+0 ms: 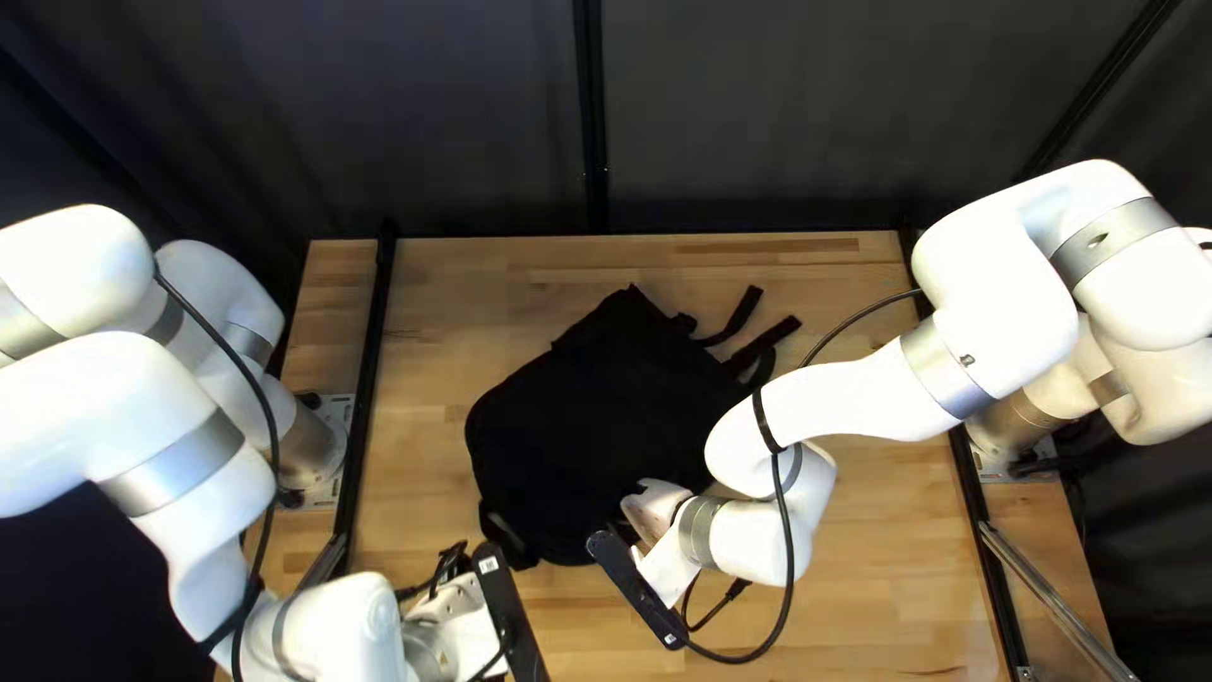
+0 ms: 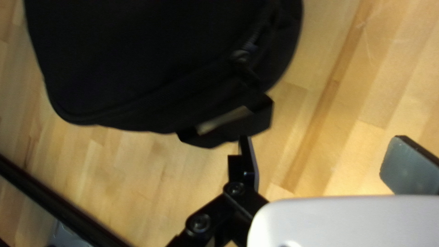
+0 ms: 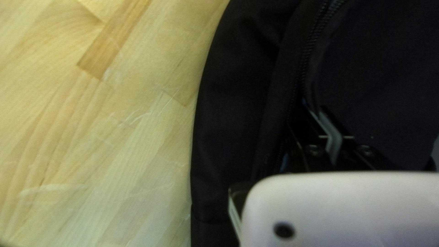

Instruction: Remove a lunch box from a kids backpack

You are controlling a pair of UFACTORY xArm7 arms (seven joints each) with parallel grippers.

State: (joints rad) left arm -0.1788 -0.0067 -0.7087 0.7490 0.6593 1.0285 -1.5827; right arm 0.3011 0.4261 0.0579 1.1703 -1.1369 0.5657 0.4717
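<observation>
Top left view has the right gripper at the backpack's near right side and the left gripper low over the table's near left part, just beside the bag. Seen from its own wrist, the right gripper has its fingers drawn close together, their tips down at the zipper of the bag; whether a zipper pull sits between them I cannot tell. From the left wrist, the left gripper stands wide, with wood showing between its fingers. One fingertip is right at a short black strap loop on the bag's edge, contact unclear; the other is well apart from it.

The black backpack lies aslant on the middle of the wooden table, its straps reaching out toward the far right. The lunch box is hidden from view, so I cannot place it.

As for what is in the way, the right arm reaches over the table from the right and covers part of the bag's near right side, a black cable hanging in a loop beside it. The left arm crosses the black rail along the table's left side. A dark curtain hangs behind the far edge.
</observation>
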